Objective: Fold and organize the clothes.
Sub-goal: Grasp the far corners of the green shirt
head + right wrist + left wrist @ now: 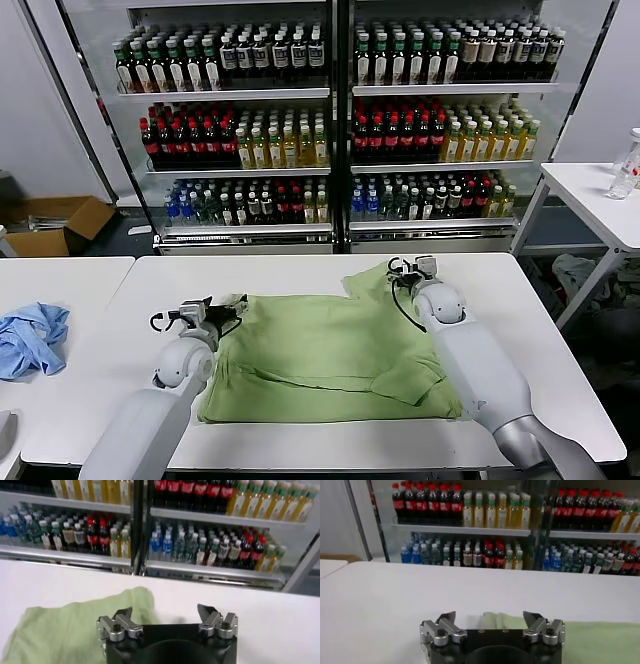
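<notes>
white and flat, the bench (pixel 300 275) fills the middle of the head view, with a second white bench (pixel 60 275) close on the robot's left and a third (pixel 590 190) farther off to the right. behind them stand glass-fronted coolers (pixel 335 120) packed with rows of bottles.

the light green shirt (pixel 320 355) lies spread across the middle of the main bench, mostly flat. its far right corner bunches up into a raised fold, and a flap of cloth lies doubled over near its front right corner. its front edge runs close to the near edge of the bench.

the right arm reaches forward along the shirt's right side. the right hand (pixel 412 268) sits at the far right corner, at the bunched cloth; in the right wrist view the right hand (pixel 167 617) has its fingers spread apart with nothing between them, the green cloth showing beside and beyond one finger.

the left arm reaches to the shirt's far left corner. the left hand (pixel 222 310) is at that edge, and in the left wrist view the left hand (pixel 492 622) is likewise spread wide and holds nothing, the shirt's edge just beyond it.

a crumpled light blue cloth (pixel 30 338) lies on the left bench, well apart from the shirt.
</notes>
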Motion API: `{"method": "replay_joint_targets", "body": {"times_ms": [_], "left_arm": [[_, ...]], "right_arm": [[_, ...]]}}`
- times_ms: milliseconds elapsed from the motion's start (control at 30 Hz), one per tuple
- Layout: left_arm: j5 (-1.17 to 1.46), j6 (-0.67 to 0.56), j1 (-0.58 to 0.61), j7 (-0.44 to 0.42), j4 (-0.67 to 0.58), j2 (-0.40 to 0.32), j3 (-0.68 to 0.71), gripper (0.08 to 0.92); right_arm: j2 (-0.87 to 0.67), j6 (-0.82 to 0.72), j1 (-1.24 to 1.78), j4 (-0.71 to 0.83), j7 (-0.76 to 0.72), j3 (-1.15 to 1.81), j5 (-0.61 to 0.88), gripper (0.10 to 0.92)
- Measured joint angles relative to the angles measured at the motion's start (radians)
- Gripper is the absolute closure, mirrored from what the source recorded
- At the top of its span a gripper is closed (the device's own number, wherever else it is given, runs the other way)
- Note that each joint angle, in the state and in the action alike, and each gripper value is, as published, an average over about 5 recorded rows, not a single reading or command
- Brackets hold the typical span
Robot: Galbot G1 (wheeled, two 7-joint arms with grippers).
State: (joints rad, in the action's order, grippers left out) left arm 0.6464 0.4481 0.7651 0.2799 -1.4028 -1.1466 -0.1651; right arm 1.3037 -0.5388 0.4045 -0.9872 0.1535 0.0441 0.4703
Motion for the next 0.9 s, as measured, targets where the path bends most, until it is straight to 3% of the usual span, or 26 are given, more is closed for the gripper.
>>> {"method": "replay_joint_targets", "body": {"times_ms": [633, 767, 900], "left_arm": [[0.058, 0.016, 0.004, -0.073, 0.017, 0.026, 0.009, 0.787], [0.088, -0.007, 0.023, -0.089, -0.005, 0.036, -0.006, 0.890], [0.122, -0.034, 0.046, -0.099, -0.041, 0.046, -0.028, 0.914]], "right_arm": [[-0.003, 0.006, 0.008, 0.010, -0.012, -0.008, 0.050, 0.868], [-0.024, 0.014, 0.028, -0.049, -0.007, -0.007, 0.079, 0.919], [-0.053, 0.020, 0.052, -0.131, -0.002, 0.005, 0.109, 0.919]]}}
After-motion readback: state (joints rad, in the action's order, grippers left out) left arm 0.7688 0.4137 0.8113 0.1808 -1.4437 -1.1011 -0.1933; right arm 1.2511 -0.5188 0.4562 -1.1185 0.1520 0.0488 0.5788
